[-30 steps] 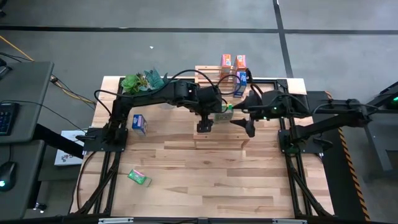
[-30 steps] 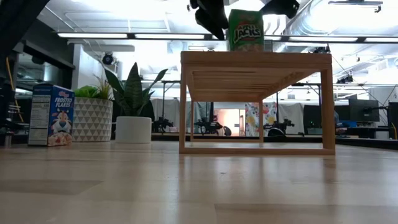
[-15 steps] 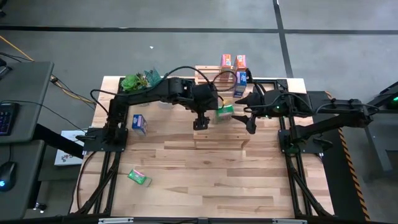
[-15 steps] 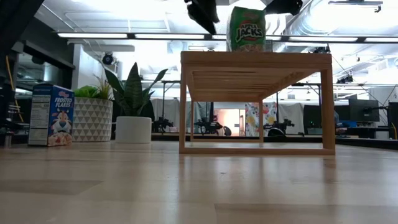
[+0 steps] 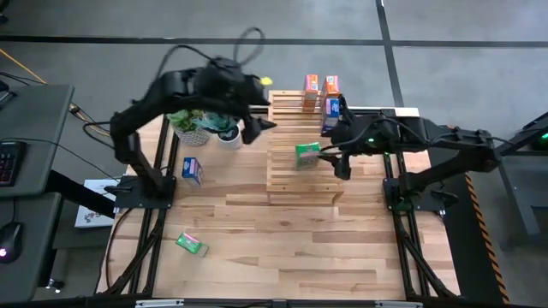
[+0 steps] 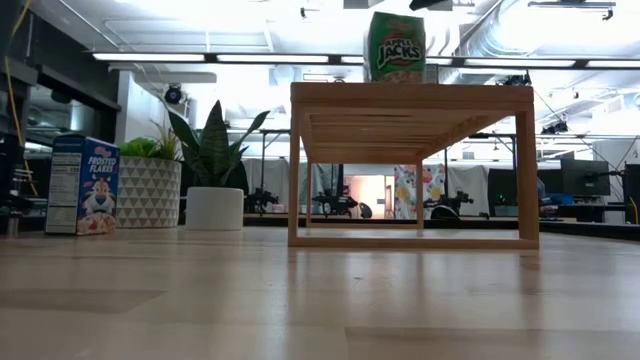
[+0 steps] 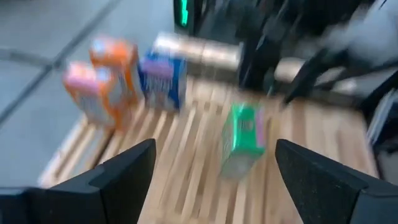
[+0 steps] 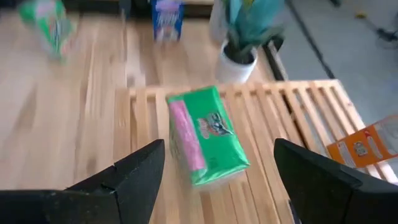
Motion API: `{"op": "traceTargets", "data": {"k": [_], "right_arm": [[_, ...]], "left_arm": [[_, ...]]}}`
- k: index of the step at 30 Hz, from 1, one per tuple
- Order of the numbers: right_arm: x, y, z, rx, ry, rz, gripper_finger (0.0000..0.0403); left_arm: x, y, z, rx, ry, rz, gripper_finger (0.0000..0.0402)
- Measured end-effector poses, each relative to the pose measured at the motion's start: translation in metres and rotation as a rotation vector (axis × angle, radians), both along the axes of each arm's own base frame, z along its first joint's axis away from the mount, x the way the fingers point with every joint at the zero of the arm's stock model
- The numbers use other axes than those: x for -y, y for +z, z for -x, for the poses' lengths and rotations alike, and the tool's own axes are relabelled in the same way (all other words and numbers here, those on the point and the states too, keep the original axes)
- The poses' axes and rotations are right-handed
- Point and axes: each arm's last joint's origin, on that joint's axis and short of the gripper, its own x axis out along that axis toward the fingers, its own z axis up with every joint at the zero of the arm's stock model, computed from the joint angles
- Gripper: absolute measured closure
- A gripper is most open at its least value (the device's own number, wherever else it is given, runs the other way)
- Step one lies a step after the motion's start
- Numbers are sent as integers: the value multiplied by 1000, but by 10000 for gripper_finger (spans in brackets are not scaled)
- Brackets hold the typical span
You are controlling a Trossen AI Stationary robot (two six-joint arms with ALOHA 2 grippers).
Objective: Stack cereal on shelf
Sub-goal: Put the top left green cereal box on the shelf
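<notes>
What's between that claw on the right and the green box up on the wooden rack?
Nothing: from above, only bare slats of the shelf separate the open right gripper from the green cereal box.

The shelf (image 5: 300, 150) carries a green box (image 5: 307, 154) just beside the right gripper (image 5: 336, 158), with orange and blue boxes (image 5: 321, 94) beyond it.

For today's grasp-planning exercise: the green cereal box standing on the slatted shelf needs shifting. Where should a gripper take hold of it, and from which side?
Grip the green cereal box across its two broad faces near the top, coming from above. It stands upright on the shelf with open space around it.
</notes>
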Motion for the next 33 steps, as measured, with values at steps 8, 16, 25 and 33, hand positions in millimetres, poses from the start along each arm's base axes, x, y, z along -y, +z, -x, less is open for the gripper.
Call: {"op": "traceTargets", "data": {"k": [8,16,25,33], "right_arm": [[0,3,-37,-195,102,91,107],[5,-8,-56,-327,119,96,107],[17,-12,-58,-352,81,62,107],[25,-23,-66,-395,118,15,107]], "left_arm": [[17,31,29,164,-37,-34,82],[21,13,16,187,-46,-23,83],[27,-25,44,412,-9,80,83],[32,-44,73,560,18,148,83]]}}
